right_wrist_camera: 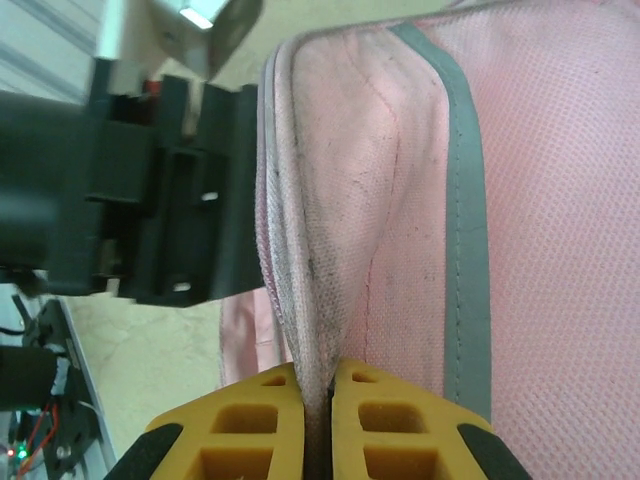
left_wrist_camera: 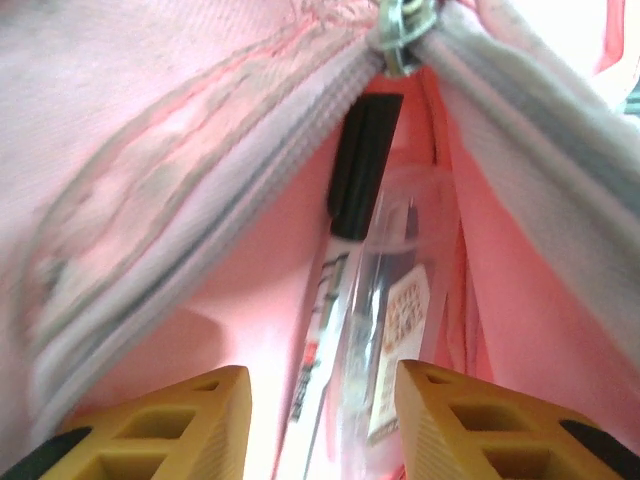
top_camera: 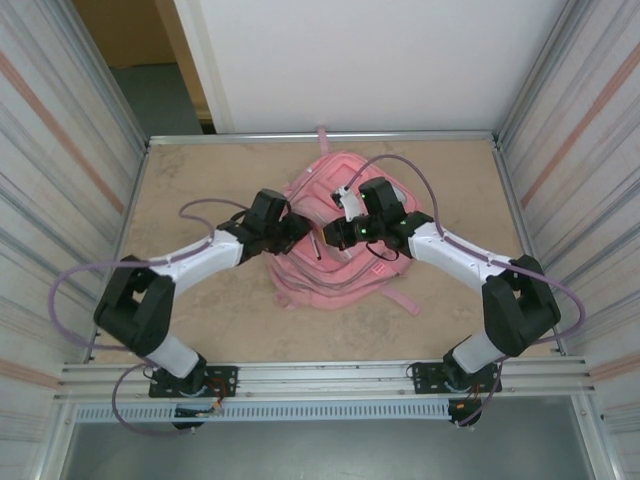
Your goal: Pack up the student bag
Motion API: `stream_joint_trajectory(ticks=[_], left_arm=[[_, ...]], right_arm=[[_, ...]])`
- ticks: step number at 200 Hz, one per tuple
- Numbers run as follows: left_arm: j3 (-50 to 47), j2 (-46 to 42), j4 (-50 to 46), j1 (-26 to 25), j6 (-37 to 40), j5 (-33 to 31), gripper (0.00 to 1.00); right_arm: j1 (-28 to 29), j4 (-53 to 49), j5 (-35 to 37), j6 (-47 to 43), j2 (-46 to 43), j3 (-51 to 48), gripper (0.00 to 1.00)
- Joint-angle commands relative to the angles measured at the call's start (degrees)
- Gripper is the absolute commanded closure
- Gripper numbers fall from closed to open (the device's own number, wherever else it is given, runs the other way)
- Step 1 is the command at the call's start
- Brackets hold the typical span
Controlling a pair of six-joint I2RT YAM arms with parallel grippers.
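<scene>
Corrugated metal walls close in a tan table [top_camera: 200, 320], with both arm bases bolted to the rail at its near edge. From there the two arms reach inward and meet over the student bag [top_camera: 325, 275], which lies flat in the middle of the table, one strap trailing toward the near right.

From above, the left hand [top_camera: 298, 228] and right hand [top_camera: 337, 232] are dark shapes over the pink fabric; their fingers are too small to read there.

The wrist cameras fill that in. The left hand [left_wrist_camera: 322, 385] has its yellow fingers [left_wrist_camera: 200, 410] spread apart at the mouth of an unzipped pocket, gripping nothing. A pen [left_wrist_camera: 360, 160] with a black cap lies inside against the pink lining, its lower end cut off between the fingertips, and I cannot tell whether they touch it. Just beside it sits a clear packet [left_wrist_camera: 405, 290] whose print is too blurred to read. The zip slider [left_wrist_camera: 400, 25] hangs at the far tip of the opening.

The right hand [right_wrist_camera: 317, 375] is pinched tight on a raised fold of the bag's fabric, its edge caught between the two fingers. Left of that fold a black housing [right_wrist_camera: 130, 200] stands close, cut off at the frame edge.

Beyond the bag, a white panel [top_camera: 380, 60] backs the table.
</scene>
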Motion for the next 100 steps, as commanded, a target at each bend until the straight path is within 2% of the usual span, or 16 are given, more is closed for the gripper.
stream_joint_trajectory(ticks=[1,23,39,57,66,69,72,86,100], left_arm=[[-3.62,-8.40,-7.79,-1.84,-1.38,-1.89,0.57],[-6.87,-15.45,-12.99,-2.07,-1.19,-4.26,0.56],[-8.83,-19.96,-12.65,1.09,5.95,-1.94,0.52],[-12.10,-24.27,-10.06,9.61,13.39,2.34,0.47],[-14.58,-26.22,-6.67,14.73,15.91,4.45,0.44],[-15.37,-26.65,-5.17,16.49,16.64,5.36,0.44],[-16.00,-26.97,-3.90,17.93,17.40,6.27,0.42],[-16.45,-27.16,-0.08,24.72,20.84,9.75,0.37],[-11.42,-24.75,-3.01,27.32,26.70,11.47,0.33]], right_arm=[[-0.01,-2.86,0.37,-2.99,-1.60,1.56,0.91],[0.62,-5.48,-0.05,-4.64,-0.15,3.20,0.90],[2.64,-8.36,-2.50,-7.91,1.39,4.91,0.87],[5.96,-14.86,-2.08,-11.84,3.98,8.50,0.79],[7.67,-18.54,-0.19,-13.42,5.23,10.06,0.63],[8.15,-19.63,0.63,-13.62,5.54,10.40,0.55],[8.55,-20.38,1.23,-13.66,5.77,10.87,0.51],[9.13,-23.61,1.49,-12.65,5.80,11.33,0.46],[8.81,-23.20,4.25,-9.67,3.12,9.57,0.45]])
